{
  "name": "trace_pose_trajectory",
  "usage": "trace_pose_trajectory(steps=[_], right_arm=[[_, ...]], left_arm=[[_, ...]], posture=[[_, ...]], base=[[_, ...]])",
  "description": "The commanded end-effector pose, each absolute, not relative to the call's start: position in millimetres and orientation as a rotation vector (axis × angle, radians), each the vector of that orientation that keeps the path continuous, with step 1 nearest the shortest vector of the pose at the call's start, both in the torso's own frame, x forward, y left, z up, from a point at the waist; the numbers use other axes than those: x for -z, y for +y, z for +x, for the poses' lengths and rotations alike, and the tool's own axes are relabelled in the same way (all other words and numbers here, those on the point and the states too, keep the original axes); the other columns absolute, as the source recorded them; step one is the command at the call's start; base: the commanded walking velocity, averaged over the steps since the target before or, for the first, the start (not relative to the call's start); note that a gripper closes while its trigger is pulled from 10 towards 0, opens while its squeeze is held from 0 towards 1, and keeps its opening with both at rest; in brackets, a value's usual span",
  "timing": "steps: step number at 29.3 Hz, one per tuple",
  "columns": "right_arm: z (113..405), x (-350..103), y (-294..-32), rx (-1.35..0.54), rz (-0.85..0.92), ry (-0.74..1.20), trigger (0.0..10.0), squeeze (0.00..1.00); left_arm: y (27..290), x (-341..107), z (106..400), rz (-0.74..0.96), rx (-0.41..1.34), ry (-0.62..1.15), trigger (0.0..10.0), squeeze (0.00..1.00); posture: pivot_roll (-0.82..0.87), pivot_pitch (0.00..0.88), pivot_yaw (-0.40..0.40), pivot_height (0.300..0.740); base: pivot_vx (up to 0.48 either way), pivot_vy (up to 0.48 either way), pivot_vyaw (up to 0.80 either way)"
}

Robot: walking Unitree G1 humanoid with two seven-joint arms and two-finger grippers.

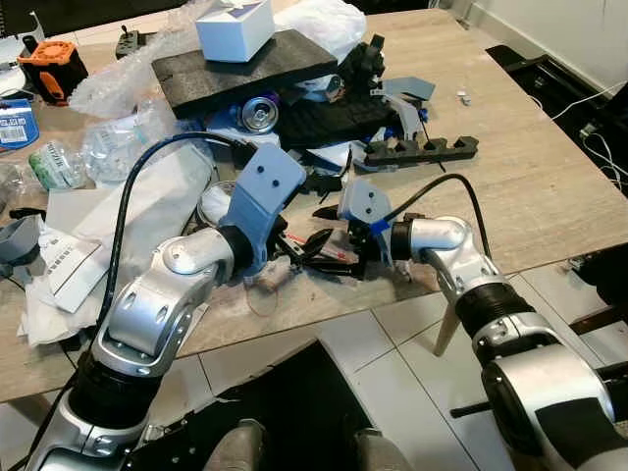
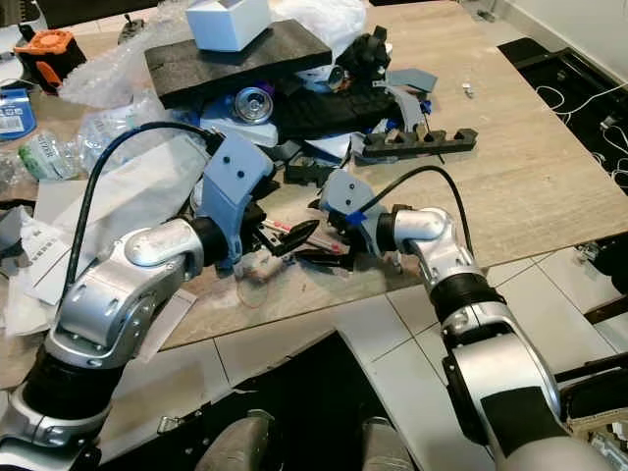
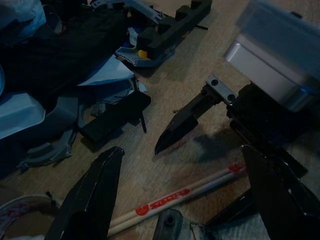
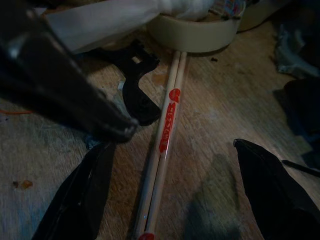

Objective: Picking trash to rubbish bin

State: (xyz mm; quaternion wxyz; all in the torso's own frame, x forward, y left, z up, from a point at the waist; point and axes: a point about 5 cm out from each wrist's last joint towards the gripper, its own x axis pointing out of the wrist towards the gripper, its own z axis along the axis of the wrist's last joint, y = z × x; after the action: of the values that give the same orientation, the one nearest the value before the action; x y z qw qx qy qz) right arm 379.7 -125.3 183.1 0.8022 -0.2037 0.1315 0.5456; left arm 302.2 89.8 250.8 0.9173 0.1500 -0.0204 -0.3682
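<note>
- Both claws spread, clamped on nothing: left gripper [image 3: 185, 200], right gripper [image 4: 175, 195].
- Straddling wrapped chopsticks [image 4: 162, 150] on table [image 1: 549, 196].
- Best lowered squarely, then pinched mid-length.

A white box [image 1: 234, 27] rests on a dark foam slab [image 1: 245, 67] on the wooden table [image 1: 549, 186], an orange tool [image 1: 51, 65] well apart.

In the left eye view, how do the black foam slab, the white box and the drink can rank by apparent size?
1. black foam slab
2. white box, standing on the slab
3. drink can, beside the slab's near edge
</note>
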Motion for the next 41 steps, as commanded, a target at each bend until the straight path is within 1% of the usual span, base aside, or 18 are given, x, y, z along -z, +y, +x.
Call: trace_pose_trajectory(steps=[1,3,6,10,12,16,21,23,26,34,35,36,38,39,41], right_arm=[[360,-127,-136,-1.215,-0.420,0.603,10.0,0.00],[359,-126,-136,-1.224,-0.400,0.628,10.0,0.00],[354,-128,-136,-1.297,-0.298,0.688,10.0,0.00],[354,-132,-135,-1.324,-0.260,0.696,10.0,0.00],[354,-137,-134,-1.339,-0.201,0.712,10.0,0.00],[354,-139,-133,-1.348,-0.175,0.725,10.0,0.00],[352,-136,-132,-1.360,-0.207,0.750,10.0,0.00],[351,-131,-134,-1.350,-0.279,0.763,10.0,0.00],[350,-128,-136,-1.349,-0.325,0.782,10.0,0.00],[348,-122,-140,-1.323,-0.382,0.829,10.0,0.00],[348,-121,-140,-1.319,-0.384,0.834,8.0,0.00],[348,-121,-140,-1.314,-0.382,0.839,4.2,0.00],[348,-121,-141,-1.306,-0.377,0.849,2.8,0.00],[347,-120,-141,-1.304,-0.371,0.863,0.0,0.00],[347,-120,-141,-1.302,-0.365,0.873,0.0,0.00]], left_arm=[[86,-247,299,0.316,0.781,-0.030,10.0,0.00],[86,-247,299,0.317,0.782,-0.029,10.0,0.00],[87,-248,300,0.319,0.783,-0.031,10.0,0.00],[87,-249,300,0.320,0.782,-0.032,10.0,0.00],[87,-250,301,0.321,0.783,-0.034,10.0,0.00],[87,-250,301,0.323,0.783,-0.036,10.0,0.00],[87,-250,301,0.325,0.783,-0.038,10.0,0.00],[87,-250,301,0.326,0.784,-0.039,10.0,0.00],[87,-250,301,0.327,0.785,-0.039,10.0,0.00],[87,-251,301,0.327,0.785,-0.039,10.0,0.00],[87,-251,301,0.327,0.786,-0.039,10.0,0.00],[87,-251,301,0.327,0.786,-0.039,10.0,0.00],[87,-251,301,0.327,0.786,-0.039,10.0,0.00],[87,-251,301,0.326,0.787,-0.039,10.0,0.00],[87,-251,301,0.326,0.787,-0.039,10.0,0.00]], posture=[[0.10,0.331,0.010,0.740],[0.10,0.331,0.010,0.740],[0.10,0.331,0.010,0.740],[0.11,0.326,0.014,0.740],[0.11,0.326,0.014,0.740],[0.11,0.326,0.014,0.740],[0.11,0.324,0.017,0.740],[0.11,0.324,0.017,0.740],[0.11,0.324,0.019,0.740],[0.11,0.324,0.019,0.740],[0.11,0.324,0.019,0.740],[0.11,0.324,0.019,0.740],[0.11,0.324,0.019,0.740],[0.11,0.324,0.019,0.740],[0.11,0.324,0.019,0.740]], base=[[0.000,0.000,0.00],[0.000,0.000,0.00],[0.000,0.000,0.00],[0.000,0.000,0.00],[0.000,0.000,0.00],[0.000,0.000,0.00],[0.000,0.000,0.00],[0.000,0.000,0.00],[0.000,0.000,0.00],[0.000,0.000,0.00],[0.000,0.000,0.00],[0.000,0.000,0.00],[0.000,0.000,0.00],[0.000,0.000,0.00],[0.000,0.000,0.00]])
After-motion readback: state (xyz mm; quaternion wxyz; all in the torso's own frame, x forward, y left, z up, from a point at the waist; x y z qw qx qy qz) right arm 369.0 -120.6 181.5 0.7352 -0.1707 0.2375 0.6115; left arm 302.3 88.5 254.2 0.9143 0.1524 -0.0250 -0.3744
